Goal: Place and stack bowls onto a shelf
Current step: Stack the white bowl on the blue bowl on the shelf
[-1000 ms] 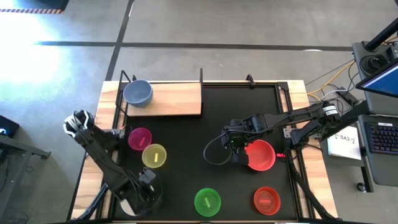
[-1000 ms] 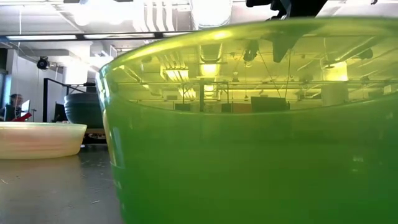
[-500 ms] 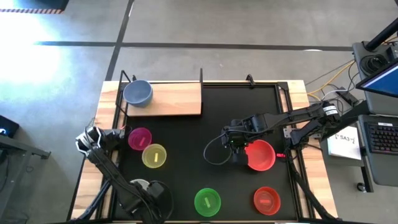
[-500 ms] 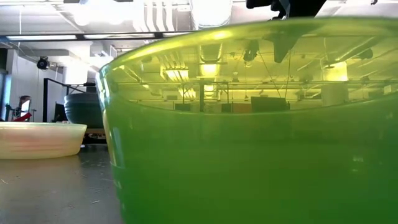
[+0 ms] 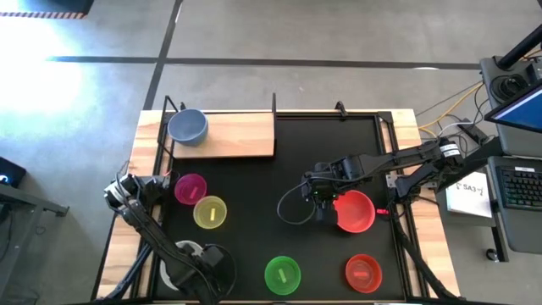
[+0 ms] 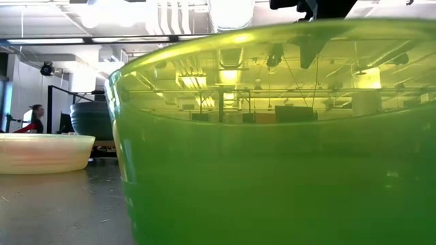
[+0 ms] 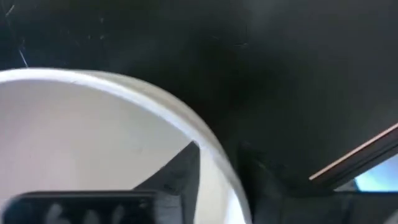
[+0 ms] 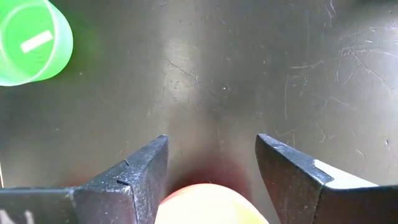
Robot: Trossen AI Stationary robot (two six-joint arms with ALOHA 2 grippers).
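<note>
A blue-grey bowl (image 5: 187, 126) stands on the left end of the wooden shelf (image 5: 241, 135). Magenta (image 5: 190, 188), yellow (image 5: 210, 212), green (image 5: 283, 274) and small red (image 5: 362, 273) bowls sit on the black table. My left gripper (image 5: 203, 258) is at the near left corner, shut on the cream white bowl (image 5: 179, 252). My right gripper (image 5: 324, 209) hangs open over the left rim of the larger red bowl (image 5: 357, 212), whose rim (image 8: 208, 205) shows between its fingers. The green bowl (image 6: 272, 136) fills the low view. My left gripper holds the cream white bowl by its rim (image 7: 217, 162), one finger (image 7: 180, 168) inside the bowl and the other outside it. It comes from above. The bowl (image 6: 41, 153) rests with its base on the table.
The shelf's right part is bare wood between thin black posts (image 5: 274, 103). Open black table (image 5: 254, 182) lies between the two arms. Cables and a laptop (image 5: 517, 110) sit off the right edge. A person (image 6: 33, 117) shows far back in the room.
My left arm has swung toward the table's near edge and inward, bringing its gripper down at the cream white bowl. The bowl has stayed where it was on the table. My right arm has kept still.
</note>
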